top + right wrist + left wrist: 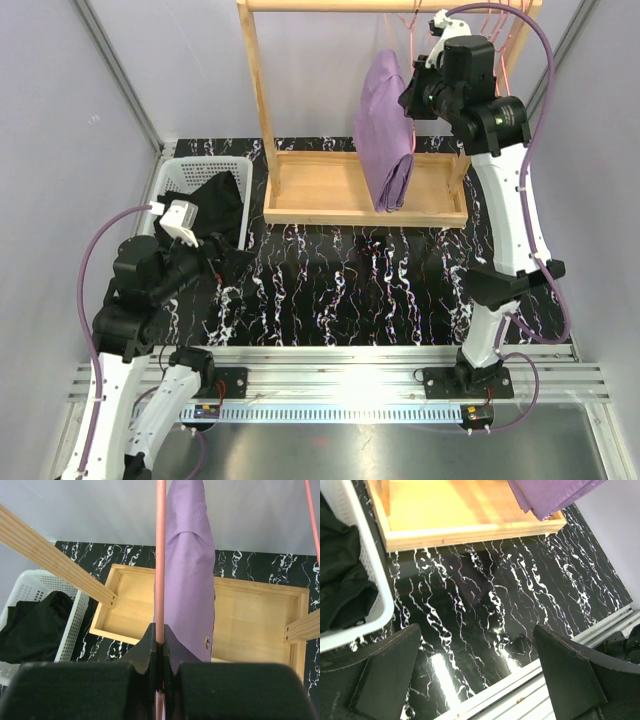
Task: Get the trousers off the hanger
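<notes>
Lilac trousers (385,130): draped over a hanger on the wooden rack (258,100), hanging in a long, flat fold. The lower end reaches down to the rack's base tray (330,190). The cloth looks soft and matte, with smooth seams.
Black trousers (215,205): crumpled in the white basket (200,165) left of the rack, off any hanger. This half of the job looks finished.
Hanger (160,555): a thin, rigid pink rod, probably coated wire. It runs straight up just beside the lilac cloth.
Right end effector (161,635): raised to the rack and pinched narrow on the pink rod. I judge this grip moves the hanger with the cloth still on it.
Left end effector (475,652): spread wide and holding nothing, well above the surface (350,280) just beside the basket. Its flat dark pads face each other.
Basket: perforated plastic walls with a rounded rim, placed within the left arm's reach.
Surface: glossy black with white marble veining.
Rack: pale, square-cut timber with a shallow tray for a base.
</notes>
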Robot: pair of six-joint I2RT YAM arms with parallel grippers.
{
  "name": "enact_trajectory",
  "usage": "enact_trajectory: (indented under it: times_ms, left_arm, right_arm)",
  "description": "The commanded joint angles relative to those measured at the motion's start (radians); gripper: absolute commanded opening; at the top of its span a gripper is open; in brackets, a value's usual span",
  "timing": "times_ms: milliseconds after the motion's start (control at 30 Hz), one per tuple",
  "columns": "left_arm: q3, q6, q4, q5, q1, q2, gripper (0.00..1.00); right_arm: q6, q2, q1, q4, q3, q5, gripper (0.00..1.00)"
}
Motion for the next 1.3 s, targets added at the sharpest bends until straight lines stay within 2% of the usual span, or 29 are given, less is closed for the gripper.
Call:
enact_trajectory:
  times_ms: [0, 167, 300, 400, 433, 533, 800, 867, 1000, 1067, 1100, 1200, 1267]
  left_arm:
    - [-0.01, 0.001, 0.116, 0.039, -0.019, 0.029, 0.99]
    - [-0.019, -0.002, 0.177, -0.003, -0.092, 0.061, 0.99]
    - [-0.004, 0.007, 0.194, -0.101, -0.186, 0.099, 0.99]
    - [0.028, 0.012, 0.229, -0.21, -0.318, 0.139, 0.99]
    - [0.042, 0.018, 0.234, -0.242, -0.394, 0.161, 0.99]
    - [0.123, 0.041, 0.235, -0.355, -0.531, 0.243, 0.99]
    - [0.286, 0.081, 0.376, -0.484, -0.769, 0.391, 0.99]
    - [0.303, 0.102, 0.45, -0.479, -0.813, 0.432, 0.99]
    - [0.35, 0.163, 0.568, -0.578, -0.959, 0.513, 0.99]
    - [0.386, 0.199, 0.617, -0.632, -0.999, 0.575, 0.99]
    - [0.401, 0.205, 0.631, -0.713, -1.029, 0.595, 0.99]
    - [0.488, 0.177, 0.605, -0.842, -1.05, 0.69, 0.99]
    - [0.528, 0.17, 0.596, -0.852, -1.056, 0.722, 0.99]
  right_arm:
    - [0.019, -0.121, -0.005, 0.153, 0.015, -0.034, 0.0]
    - [0.014, -0.127, -0.005, 0.141, 0.045, -0.049, 0.0]
    - [0.037, -0.148, -0.005, 0.115, 0.041, -0.052, 0.0]
    - [0.059, -0.194, -0.003, 0.101, -0.01, -0.052, 0.0]
    - [0.078, -0.233, -0.003, 0.095, -0.06, -0.052, 0.0]
    - [0.094, -0.318, -0.003, 0.115, -0.167, -0.052, 0.0]
    - [0.099, -0.395, -0.003, 0.044, -0.183, -0.113, 0.0]
    - [0.118, -0.42, -0.003, 0.033, -0.215, -0.129, 0.0]
    - [0.186, -0.503, -0.002, 0.079, -0.338, -0.163, 0.0]
    - [0.21, -0.552, -0.003, 0.099, -0.401, -0.155, 0.0]
    - [0.233, -0.569, -0.003, 0.113, -0.416, -0.146, 0.0]
    - [0.266, -0.616, -0.002, 0.13, -0.467, -0.097, 0.0]
    - [0.28, -0.638, -0.002, 0.13, -0.482, -0.074, 0.0]
